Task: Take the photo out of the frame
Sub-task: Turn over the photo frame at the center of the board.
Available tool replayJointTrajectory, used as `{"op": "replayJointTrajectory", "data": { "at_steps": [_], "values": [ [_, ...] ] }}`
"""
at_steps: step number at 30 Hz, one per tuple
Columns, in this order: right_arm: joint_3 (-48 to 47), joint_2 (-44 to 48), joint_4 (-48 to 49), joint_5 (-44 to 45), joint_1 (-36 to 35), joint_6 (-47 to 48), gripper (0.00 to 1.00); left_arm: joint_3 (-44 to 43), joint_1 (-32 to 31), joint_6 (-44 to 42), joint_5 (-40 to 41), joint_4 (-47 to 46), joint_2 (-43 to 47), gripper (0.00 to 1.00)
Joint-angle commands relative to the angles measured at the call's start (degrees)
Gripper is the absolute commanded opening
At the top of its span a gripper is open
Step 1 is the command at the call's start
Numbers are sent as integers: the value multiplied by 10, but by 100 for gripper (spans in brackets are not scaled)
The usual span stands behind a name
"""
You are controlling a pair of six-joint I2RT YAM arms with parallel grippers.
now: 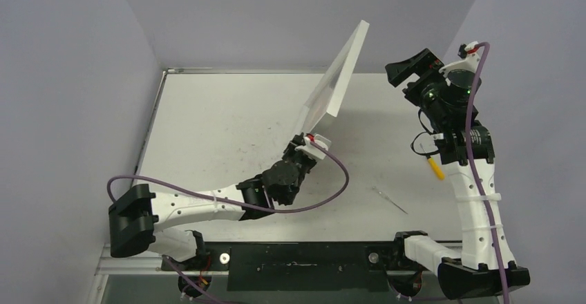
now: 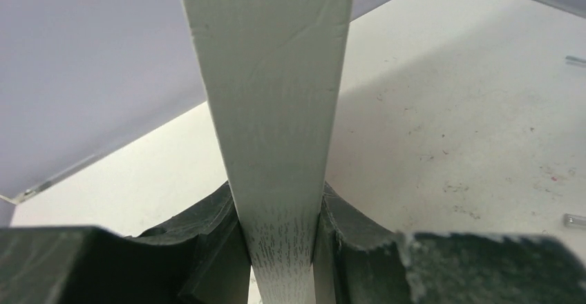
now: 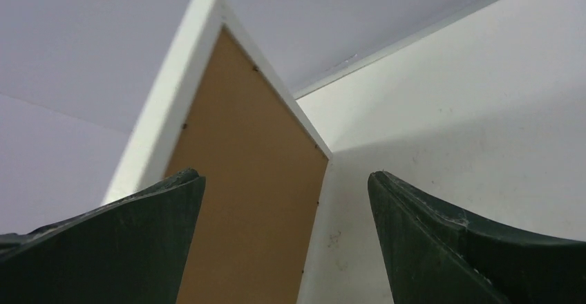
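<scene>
The frame [image 1: 338, 76] is lifted off the table and stands steeply tilted, with its top corner toward the back wall. My left gripper [image 1: 307, 141] is shut on its lower edge. In the left wrist view the narrow white edge of the frame [image 2: 276, 110] runs up between the two dark pads of the left gripper [image 2: 280, 242], which press on both faces. My right gripper [image 1: 408, 69] hangs open to the right of the frame, apart from it. In the right wrist view the frame's brown back [image 3: 242, 179] shows beyond the wide-spread jaws of the right gripper [image 3: 285, 174]. The photo is hidden.
A yellow-handled tool [image 1: 437, 168] lies by the right arm, and a thin metal pin [image 1: 390, 200] rests on the white table [image 1: 207, 124] near the front right. Grey walls close in the left, back and right sides.
</scene>
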State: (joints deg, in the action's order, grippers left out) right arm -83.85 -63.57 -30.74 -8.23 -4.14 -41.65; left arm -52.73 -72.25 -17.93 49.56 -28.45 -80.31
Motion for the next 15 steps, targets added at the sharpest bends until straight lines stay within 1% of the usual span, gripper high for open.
{"op": "replayJointTrajectory", "data": {
  "at_steps": [1, 3, 7, 9, 12, 15],
  "values": [
    [86, 31, 102, 25, 3, -26, 92, 23, 22, 115, -44, -34, 87, 0],
    [139, 40, 159, 5, 2, -19, 93, 42, 31, 152, -63, -16, 114, 0],
    [263, 55, 329, -110, 1, 27, 93, 85, 52, 212, -122, 9, 170, 0],
    [290, 47, 361, -145, 1, 48, 92, 97, 62, 233, -148, 24, 197, 0],
    [301, 23, 380, -204, 1, 79, 90, 109, 66, 241, -167, 42, 230, 0],
    [344, 13, 465, -233, 0, 73, 91, 116, 71, 258, -180, 59, 256, 0]
  ]
}}
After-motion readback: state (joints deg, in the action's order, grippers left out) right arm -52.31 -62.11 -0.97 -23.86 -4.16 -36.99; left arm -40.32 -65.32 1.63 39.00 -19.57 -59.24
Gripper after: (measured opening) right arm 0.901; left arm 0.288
